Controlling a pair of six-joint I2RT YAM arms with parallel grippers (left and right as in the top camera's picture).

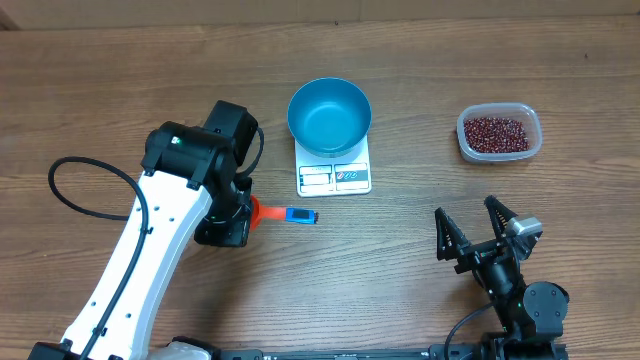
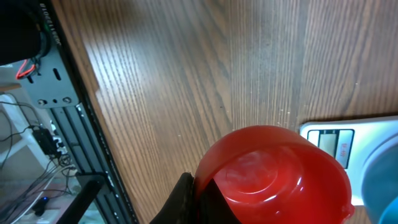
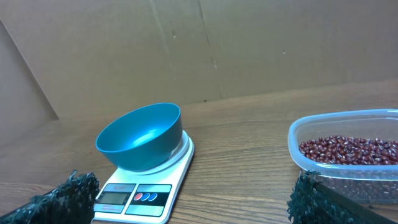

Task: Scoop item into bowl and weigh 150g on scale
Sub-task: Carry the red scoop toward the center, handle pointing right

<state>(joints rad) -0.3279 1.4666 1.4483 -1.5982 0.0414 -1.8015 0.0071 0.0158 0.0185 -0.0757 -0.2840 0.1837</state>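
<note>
**Scoop pinched beside the scale**

Nearest us, right of the scale (image 1: pixel 334 177), our right gripper (image 1: pixel 470 228) hangs spread wide. Just left of the scale, our left gripper (image 1: pixel 232 222) pinches a red scoop (image 1: pixel 257 210). The bowl (image 1: pixel 329 115) sits on the scale's far end. Well right of the scale, the beans (image 1: pixel 497 131) lie in a clear tub (image 1: pixel 463 140).

A bright blue bowl (image 1: pixel 329 115) is seen on the white scale (image 1: pixel 334 178), whose pale panel is marked with small blue and red buttons. Right of the scale, dark maroon beans (image 1: pixel 495 131) are shown in a clear container (image 1: pixel 500 157). Below-left of the scale, a scoop (image 1: pixel 290 215) is coloured red, with a blue handle. The table (image 1: pixel 450 60) is patterned in brown wood grain.
</note>
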